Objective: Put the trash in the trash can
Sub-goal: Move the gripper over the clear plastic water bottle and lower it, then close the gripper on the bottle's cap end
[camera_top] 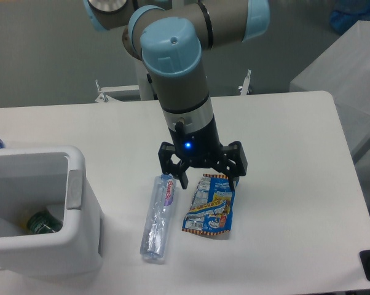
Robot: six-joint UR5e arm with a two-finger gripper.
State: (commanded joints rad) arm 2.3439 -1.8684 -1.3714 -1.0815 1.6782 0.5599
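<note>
On the white table (283, 123), near centre frame, the gripper (208, 180) hung pointing down from the grey-and-blue arm (179, 74), a blue indicator light lit on its wrist. Its two black fingers were spread apart, nothing between them; left-hand fingertip in the frame sat by the top of the bottle, the other fingertip at the upper right corner of the wrapper. The left-hand tip did not touch the bottle; whether the other tip touched the wrapper could not be determined from this view.

Crushed clear plastic bottle (158, 218) lay flat on the table at roughly 7 o'clock from the gripper, long axis running from about 12 to 6 o'clock with a slight tilt, pink-white label at its upper end.

Blue snack wrapper (211, 206), crinkled, yellow-white print facing up, lay flat just beside the bottle at its 3 o'clock, directly beneath and at 6 o'clock of the gripper. Bottle and wrapper were close but a strip of table showed between them.

White trash can (80, 203) stood at the lower left of the frame, at about 9 o'clock from the bottle, a narrow gap apart. A green-capped object (42, 222) was visible inside it near the bottom; identity unclear.
</note>
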